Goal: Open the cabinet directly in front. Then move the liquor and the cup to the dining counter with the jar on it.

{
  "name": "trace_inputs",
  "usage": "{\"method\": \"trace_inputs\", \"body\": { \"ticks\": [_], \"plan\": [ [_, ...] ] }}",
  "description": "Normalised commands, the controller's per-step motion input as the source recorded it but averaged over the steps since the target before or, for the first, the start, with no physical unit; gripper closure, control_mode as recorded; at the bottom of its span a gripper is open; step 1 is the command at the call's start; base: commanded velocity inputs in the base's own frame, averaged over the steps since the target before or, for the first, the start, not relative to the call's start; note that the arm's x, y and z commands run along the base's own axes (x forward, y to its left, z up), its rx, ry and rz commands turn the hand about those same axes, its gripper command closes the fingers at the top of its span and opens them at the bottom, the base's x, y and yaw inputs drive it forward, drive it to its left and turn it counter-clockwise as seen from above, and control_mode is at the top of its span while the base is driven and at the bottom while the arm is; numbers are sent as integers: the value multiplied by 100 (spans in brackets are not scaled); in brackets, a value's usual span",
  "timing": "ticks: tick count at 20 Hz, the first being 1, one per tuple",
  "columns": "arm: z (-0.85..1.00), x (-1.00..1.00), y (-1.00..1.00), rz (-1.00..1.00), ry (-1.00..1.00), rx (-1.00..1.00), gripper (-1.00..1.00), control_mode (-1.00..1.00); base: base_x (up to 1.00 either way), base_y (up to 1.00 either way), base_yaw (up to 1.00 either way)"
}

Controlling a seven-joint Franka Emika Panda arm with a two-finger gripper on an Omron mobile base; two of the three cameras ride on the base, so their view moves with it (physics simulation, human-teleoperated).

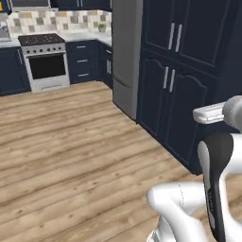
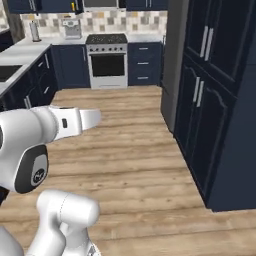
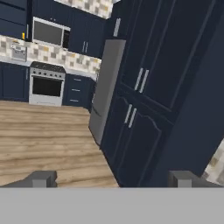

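Observation:
The cabinet point(image 1: 186, 28) is a pair of flat dark navy doors with long silver bar handles point(image 1: 175, 37) meeting at the middle, and both doors are shut. It forms the upper part of a tall navy unit to the right of me, also seen as the cabinet point(image 2: 215, 35) and the cabinet point(image 3: 157, 65). My gripper point(image 3: 113, 179) is open, its two fingertips point(image 3: 43, 178) wide apart with nothing between them, well short of the doors and above the wooden floor. The liquor, the cup, the dining counter and the jar are out of view.
Below the cabinet are two arched navy doors point(image 1: 168, 94). A grey fridge point(image 1: 126, 56) stands left of the unit. A stove point(image 1: 45, 61) sits against the tiled back wall, with a microwave point(image 3: 49, 33) above it. A worktop with a sink point(image 2: 15, 62) runs along the left. The wooden floor point(image 1: 71, 142) is open.

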Motion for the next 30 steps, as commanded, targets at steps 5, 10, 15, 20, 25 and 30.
{"method": "trace_inputs", "body": {
  "ticks": [5, 10, 15, 20, 25, 30],
  "plan": [
    [0, 0, 0, 0, 0, 0, -100, 100, 100, 21, 39],
    [0, 0, 0, 0, 0, 0, -100, 100, 100, 17, 34],
    [0, 0, 0, 0, 0, 0, -100, 100, 100, 0, 27],
    [0, 0, 0, 0, 0, 0, -100, 100, 100, 0, 15],
    [0, 0, 0, 0, 0, 0, -100, 100, 100, 0, 9],
    [0, 0, 0, 0, 0, 0, -100, 100, 100, 0, 6]
  ]
}}
